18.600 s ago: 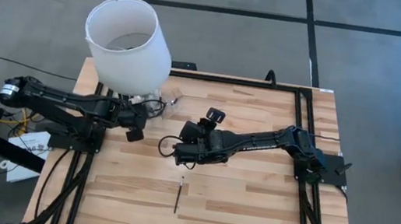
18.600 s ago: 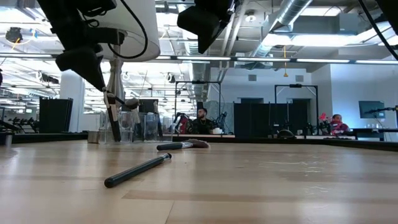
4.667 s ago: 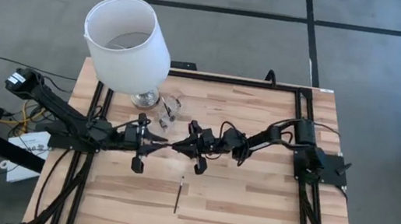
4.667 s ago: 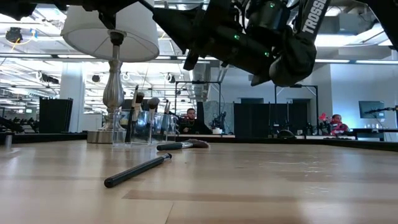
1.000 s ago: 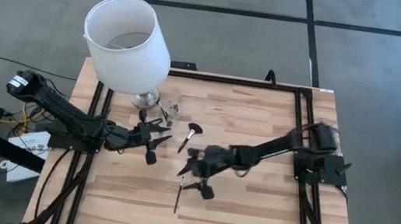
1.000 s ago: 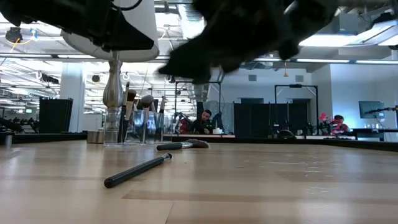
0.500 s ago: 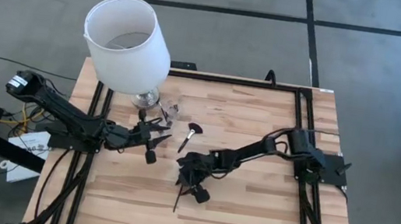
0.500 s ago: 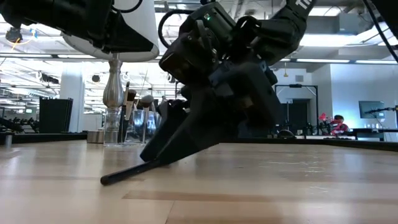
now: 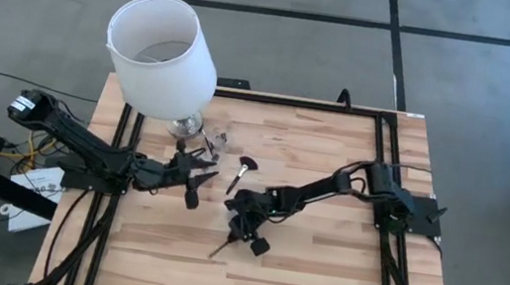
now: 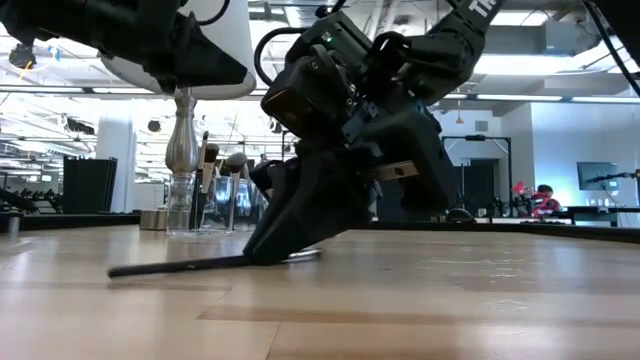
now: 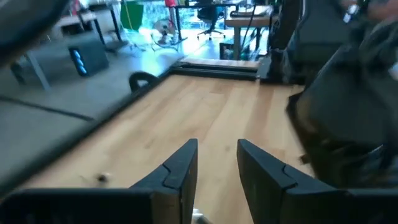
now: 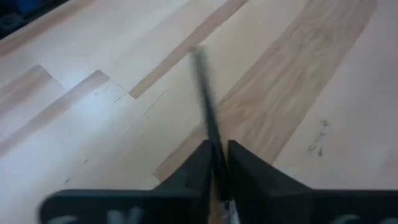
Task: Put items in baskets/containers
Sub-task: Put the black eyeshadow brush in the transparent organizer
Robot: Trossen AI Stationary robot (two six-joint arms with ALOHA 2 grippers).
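A thin black brush (image 10: 180,265) lies on the wooden table near its middle. My right gripper (image 9: 234,232) is down at the table and shut on it. A fan-headed brush (image 9: 242,170) lies flat a little farther back. The small clear cup (image 9: 214,141) stands by the lamp's foot with several brushes upright in it (image 10: 215,175). My left gripper (image 9: 203,168) hovers open between the cup and the fan brush, with nothing between its fingers (image 11: 186,168). My right gripper pinches the thin brush between its two fingers near the silver ferrule end (image 10: 305,256). The fingers slant down from above and from the table's right. The black handle (image 12: 205,93) sticks out ahead of the fingertips. Its free end (image 10: 115,271) is down at the table.
A big white lampshade (image 9: 163,53) on a silver base (image 10: 180,140) stands at the table's far left, right behind the cup. Bare wood lies along the near edge and on the right half. People sit in the room beyond the table.
My right gripper has gone down and a little toward the near left onto the thin brush. The brush has swung about on the table: its handle end has moved toward the table's left edge, and it now lies slantwise.
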